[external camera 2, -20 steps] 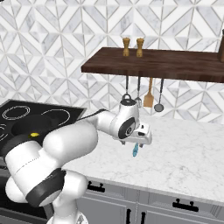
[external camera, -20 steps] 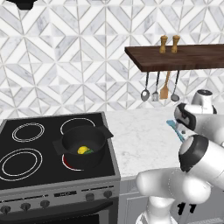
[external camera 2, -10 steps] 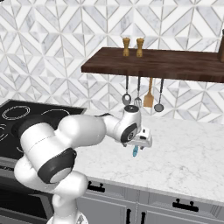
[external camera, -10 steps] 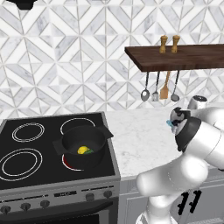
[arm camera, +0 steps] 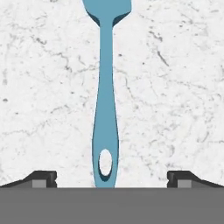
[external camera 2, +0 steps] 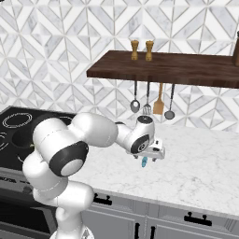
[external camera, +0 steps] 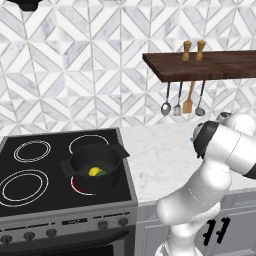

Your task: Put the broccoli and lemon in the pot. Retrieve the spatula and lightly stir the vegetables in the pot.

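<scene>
Marble counter [arm camera: 175,87], one spatula [arm camera: 105,109].

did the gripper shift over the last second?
Barely. In the right base view the gripper hangs at the same spot under the hanging ladles, fingers open over the spatula; only the elbow swung.

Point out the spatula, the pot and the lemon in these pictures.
spatula [arm camera: 105,127]: hand view, middle of its slim teal handle.
pot [external camera: 86,178]: left base view, its black front wall.
lemon [external camera: 94,171]: left base view, the yellow ball inside the pot.
</scene>
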Robot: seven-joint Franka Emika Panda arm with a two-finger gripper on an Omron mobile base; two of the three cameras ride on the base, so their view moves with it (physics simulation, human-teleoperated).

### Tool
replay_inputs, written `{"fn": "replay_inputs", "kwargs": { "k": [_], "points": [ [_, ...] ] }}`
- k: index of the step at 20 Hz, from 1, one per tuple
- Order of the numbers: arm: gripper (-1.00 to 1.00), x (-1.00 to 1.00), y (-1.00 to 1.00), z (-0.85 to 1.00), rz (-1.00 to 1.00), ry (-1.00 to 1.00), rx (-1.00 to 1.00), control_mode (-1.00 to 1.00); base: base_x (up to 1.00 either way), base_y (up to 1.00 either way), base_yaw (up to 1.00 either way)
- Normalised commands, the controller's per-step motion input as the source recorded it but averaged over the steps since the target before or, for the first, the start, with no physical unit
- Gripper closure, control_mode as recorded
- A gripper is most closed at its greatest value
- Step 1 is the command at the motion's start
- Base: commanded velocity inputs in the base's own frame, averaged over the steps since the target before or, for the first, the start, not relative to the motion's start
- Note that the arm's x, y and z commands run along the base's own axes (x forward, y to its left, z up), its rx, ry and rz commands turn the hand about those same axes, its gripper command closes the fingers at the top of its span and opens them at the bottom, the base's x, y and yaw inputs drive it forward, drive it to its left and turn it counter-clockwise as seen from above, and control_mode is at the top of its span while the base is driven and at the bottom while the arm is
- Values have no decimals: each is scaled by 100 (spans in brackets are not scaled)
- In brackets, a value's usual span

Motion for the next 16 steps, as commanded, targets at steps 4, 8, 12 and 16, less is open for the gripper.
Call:
{"fn": "replay_inputs", "kwargs": {
  "k": [4, 8, 12, 16],
  "points": [
    [-100, 0, 6, -34, 0, 0, 0, -100, 0, 0, 0],
    [-100, 1, 0, -35, 0, 0, 0, -100, 0, 0, 0],
    [-100, 0, 0, -38, 0, 0, 0, -100, 0, 0, 0],
    [100, 0, 0, -30, 0, -1, 0, -100, 0, 0, 0]
  ]
}}
